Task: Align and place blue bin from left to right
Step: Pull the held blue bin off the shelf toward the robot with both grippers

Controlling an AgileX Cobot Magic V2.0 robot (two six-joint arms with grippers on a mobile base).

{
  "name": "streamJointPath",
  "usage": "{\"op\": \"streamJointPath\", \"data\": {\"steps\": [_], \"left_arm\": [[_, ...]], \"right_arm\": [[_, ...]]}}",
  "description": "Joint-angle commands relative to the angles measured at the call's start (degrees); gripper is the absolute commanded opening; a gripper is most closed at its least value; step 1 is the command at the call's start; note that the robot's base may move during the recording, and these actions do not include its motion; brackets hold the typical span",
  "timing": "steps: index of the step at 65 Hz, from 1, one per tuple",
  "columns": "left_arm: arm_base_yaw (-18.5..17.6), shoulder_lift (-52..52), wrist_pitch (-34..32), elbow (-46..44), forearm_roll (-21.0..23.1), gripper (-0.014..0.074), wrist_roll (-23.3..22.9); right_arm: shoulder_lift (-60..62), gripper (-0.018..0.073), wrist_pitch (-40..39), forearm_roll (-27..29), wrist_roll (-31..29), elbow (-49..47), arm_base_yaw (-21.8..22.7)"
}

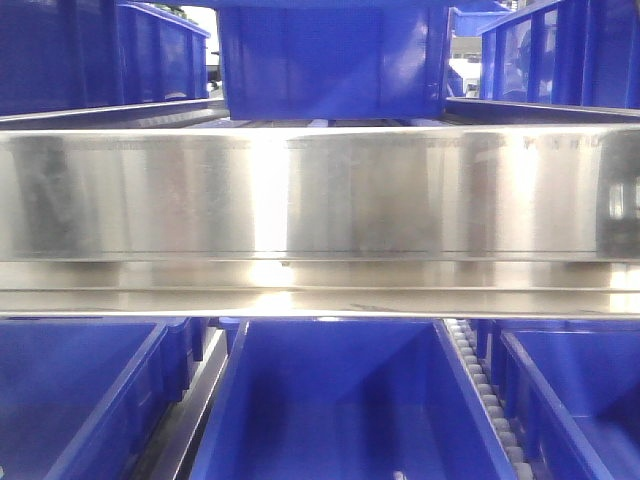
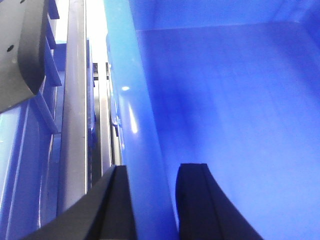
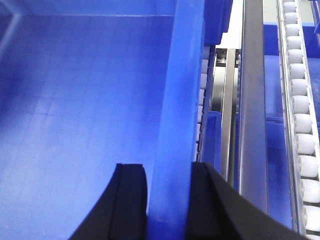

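Blue bin (image 2: 135, 120) located on the upper level, above the steel beam (image 1: 320, 190). It is taken to be the centre one in the front view, though this cannot be confirmed there. Nothing is seen inside it.

Left gripper (image 2: 156, 169) is set astride the left wall, one finger outside and one inside, both pressed to the plastic: clamped on the rim. Right gripper (image 3: 165, 167) is likewise clamped on the right wall, near the roller track (image 3: 300, 110). Neither gripper is seen in the front view.

Handling, as judged: hard moulded plastic, stiff, and light while unloaded. The surface is glossy, so some slip in the grip is to be expected. The long walls may flex if squeezed. Hold is best kept on the thick rim, both sides level, so that the bin is not skewed against the neighbouring bins (image 1: 80, 400).
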State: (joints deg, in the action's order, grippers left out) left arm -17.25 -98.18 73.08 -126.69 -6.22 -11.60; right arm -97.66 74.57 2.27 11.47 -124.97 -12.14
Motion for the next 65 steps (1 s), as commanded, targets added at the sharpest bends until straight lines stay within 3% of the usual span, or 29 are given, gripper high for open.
{"op": "streamJointPath", "data": {"steps": [1, 65], "left_arm": [[0.19, 1.75, -3.12, -0.91, -1.89, -0.0018, 0.92], [0.19, 1.75, -4.25, -0.91, -1.93, -0.0018, 0.92]], "right_arm": [[1.81, -0.0075, -4.6, -3.66, -1.64, -1.16, 0.61], [1.81, -0.0075, -4.6, -3.66, -1.64, -1.16, 0.61]]}}
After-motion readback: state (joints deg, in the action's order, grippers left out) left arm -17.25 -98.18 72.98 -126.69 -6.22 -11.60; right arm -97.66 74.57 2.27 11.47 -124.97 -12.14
